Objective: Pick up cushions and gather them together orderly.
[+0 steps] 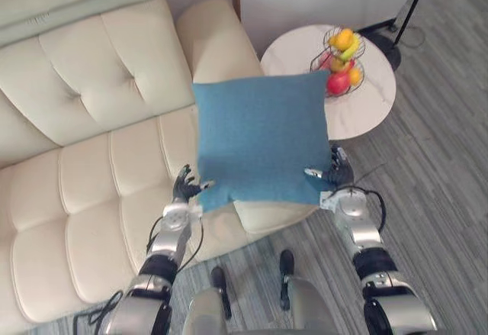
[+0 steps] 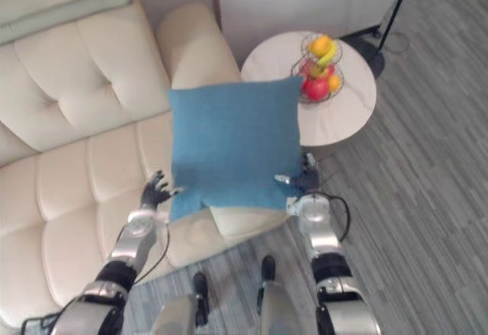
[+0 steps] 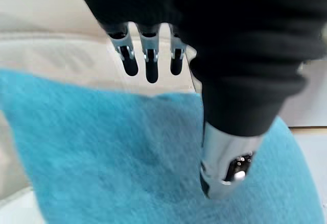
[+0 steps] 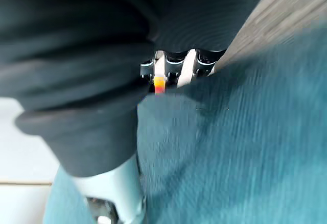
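We look down on one cream tufted sofa (image 1: 91, 167). At its front edge our left hand (image 1: 185, 188) has straight, spread fingers (image 3: 152, 63) and presses the lower left corner of the one blue cushion (image 1: 259, 140). The cushion is square and held up flat between both hands, above the seat and the sofa arm. Our right hand (image 1: 337, 171) is against the cushion's lower right corner; we cannot tell whether it grips or only presses. Further right stands one round white table (image 1: 366, 110) on a grey plank floor (image 1: 435, 182). On the table is one wire basket (image 1: 316, 62) holding red, yellow and orange fruit (image 1: 338, 82), too small to count
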Motion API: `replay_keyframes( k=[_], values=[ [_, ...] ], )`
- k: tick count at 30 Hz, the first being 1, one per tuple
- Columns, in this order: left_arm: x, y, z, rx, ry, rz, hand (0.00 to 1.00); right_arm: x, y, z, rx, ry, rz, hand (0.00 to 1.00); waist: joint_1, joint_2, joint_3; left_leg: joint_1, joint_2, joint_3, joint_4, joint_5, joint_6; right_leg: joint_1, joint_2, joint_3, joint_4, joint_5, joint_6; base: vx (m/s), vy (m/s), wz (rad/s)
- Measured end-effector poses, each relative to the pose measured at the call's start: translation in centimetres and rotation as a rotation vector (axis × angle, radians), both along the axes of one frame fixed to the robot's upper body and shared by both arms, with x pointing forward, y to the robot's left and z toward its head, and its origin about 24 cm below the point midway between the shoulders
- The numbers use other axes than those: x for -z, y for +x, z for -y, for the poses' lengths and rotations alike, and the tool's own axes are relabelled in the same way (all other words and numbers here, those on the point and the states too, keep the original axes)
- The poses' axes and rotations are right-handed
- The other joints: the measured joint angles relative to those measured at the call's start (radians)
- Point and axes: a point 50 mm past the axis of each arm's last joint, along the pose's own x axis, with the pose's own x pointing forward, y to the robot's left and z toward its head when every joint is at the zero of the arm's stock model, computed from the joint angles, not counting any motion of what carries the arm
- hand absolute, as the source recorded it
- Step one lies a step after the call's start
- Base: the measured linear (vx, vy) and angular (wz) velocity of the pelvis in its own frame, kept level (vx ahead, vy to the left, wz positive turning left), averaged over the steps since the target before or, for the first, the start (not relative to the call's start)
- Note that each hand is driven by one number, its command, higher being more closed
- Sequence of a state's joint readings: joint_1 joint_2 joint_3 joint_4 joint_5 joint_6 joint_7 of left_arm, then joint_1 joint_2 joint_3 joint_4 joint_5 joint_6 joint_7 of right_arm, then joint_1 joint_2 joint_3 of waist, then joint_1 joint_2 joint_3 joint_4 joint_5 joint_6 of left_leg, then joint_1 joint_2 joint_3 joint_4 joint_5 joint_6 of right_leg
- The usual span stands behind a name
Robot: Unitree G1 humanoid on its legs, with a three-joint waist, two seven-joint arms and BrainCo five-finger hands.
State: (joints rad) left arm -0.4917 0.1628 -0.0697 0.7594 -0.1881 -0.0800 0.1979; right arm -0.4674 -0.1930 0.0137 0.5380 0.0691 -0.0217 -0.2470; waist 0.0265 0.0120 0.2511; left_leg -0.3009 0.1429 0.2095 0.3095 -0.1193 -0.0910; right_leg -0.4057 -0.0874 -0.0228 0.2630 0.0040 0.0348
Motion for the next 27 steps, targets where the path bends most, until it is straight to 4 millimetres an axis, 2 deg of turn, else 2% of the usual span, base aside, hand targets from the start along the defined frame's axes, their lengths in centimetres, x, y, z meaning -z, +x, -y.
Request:
replay_keyframes(
  k=[6, 12, 17, 19, 25, 27],
  values=[
    [-3.4, 2.1, 0.3, -0.014, -0.040, 0.100, 1.00, -3.4, 1.6, -0.6, 0.012, 0.037, 0.108, 1.00, 0.001, 0.003, 0.036, -0.095, 0.021, -0.001, 0.056, -0.053, -0.003, -0.085, 0.009, -0.004, 0.036, -0.035, -0.006, -0.13, -0.028, 0.00],
    [-4.3, 2.4, 1.1, 0.005, -0.063, 0.133, 1.00, -4.0, 1.6, -1.3, -0.016, 0.055, 0.133, 1.00, 0.012, 0.003, 0.037, -0.117, 0.035, 0.000, 0.057, -0.055, -0.006, -0.108, 0.018, -0.012, 0.051, -0.035, -0.010, -0.07, -0.033, 0.03],
    [-5.3, 1.8, 1.9, 0.043, -0.073, 0.198, 1.00, -4.1, 0.7, -1.4, -0.028, 0.084, 0.165, 1.00, 0.017, 0.004, 0.037, -0.090, 0.035, 0.002, 0.030, -0.033, -0.023, -0.097, 0.019, -0.016, 0.049, -0.035, -0.010, 0.08, -0.011, -0.01],
    [-5.0, 1.2, 2.2, 0.045, -0.080, 0.201, 1.00, -3.2, 0.2, -1.4, -0.029, 0.090, 0.143, 1.00, 0.020, 0.004, 0.037, -0.043, 0.034, 0.005, 0.006, -0.023, -0.030, -0.061, 0.019, -0.019, 0.047, -0.036, -0.011, 0.09, 0.007, -0.02],
    [-3.6, -2.7, 2.8, 0.057, -0.142, 0.233, 1.00, -0.9, -3.7, -1.4, -0.050, 0.111, 0.119, 1.00, 0.021, 0.006, 0.016, 0.106, 0.026, -0.002, -0.084, 0.001, -0.045, 0.070, 0.019, -0.036, 0.022, -0.069, -0.015, 0.09, -0.005, 0.09],
    [-1.7, -5.5, 2.7, 0.032, -0.182, 0.188, 1.00, 1.4, -5.6, -1.8, -0.065, 0.134, 0.052, 1.00, 0.018, 0.016, -0.021, 0.164, 0.017, -0.013, -0.155, 0.035, -0.053, 0.132, 0.021, -0.050, -0.036, -0.069, -0.015, 0.06, -0.033, 0.16]
  ],
)
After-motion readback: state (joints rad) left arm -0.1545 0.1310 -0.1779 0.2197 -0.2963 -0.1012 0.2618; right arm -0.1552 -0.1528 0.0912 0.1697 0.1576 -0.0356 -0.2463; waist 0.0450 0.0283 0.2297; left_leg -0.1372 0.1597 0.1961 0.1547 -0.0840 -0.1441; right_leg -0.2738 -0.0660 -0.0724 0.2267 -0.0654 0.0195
